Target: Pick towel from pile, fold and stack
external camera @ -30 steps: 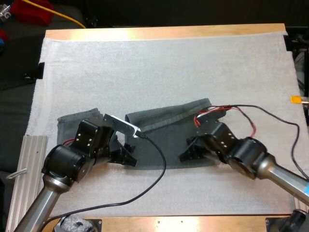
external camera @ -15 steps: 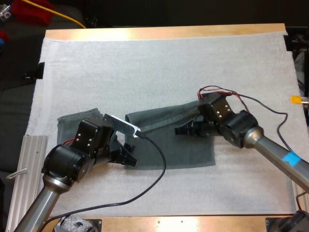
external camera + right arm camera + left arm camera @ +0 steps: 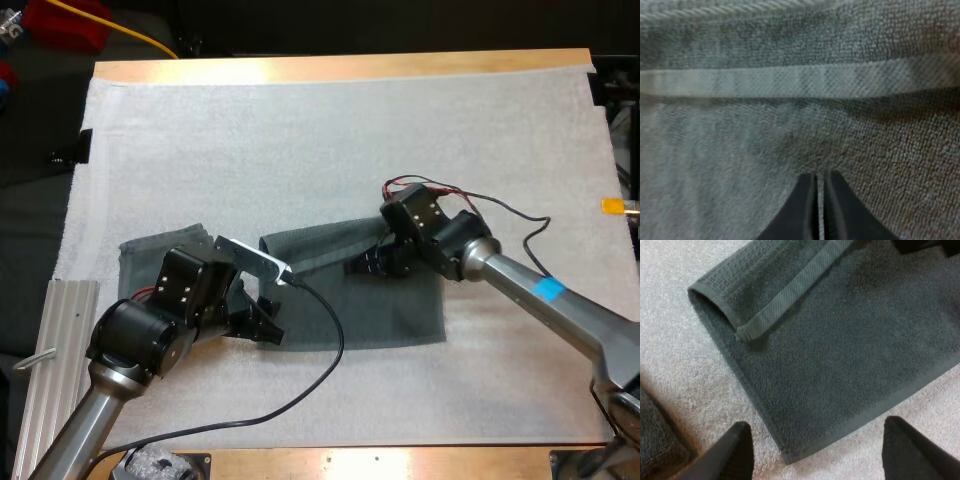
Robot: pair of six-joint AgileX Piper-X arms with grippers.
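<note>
White mat (image 3: 300,130); right fingers (image 3: 803,220) farther across towel (image 3: 395,312)

Bright, even light; soft shadow inside the towel (image 3: 840,355) fold.

A white mat (image 3: 330,130) is spread over nearly the whole wooden table (image 3: 340,67), whose bare wood is left showing as a strip along the far edge (and again along the near one). A ribbed, pale metal plate (image 3: 48,340) is laid at the mat's near left edge, and a small black clip (image 3: 72,150) is seen farther along that same edge.
</note>
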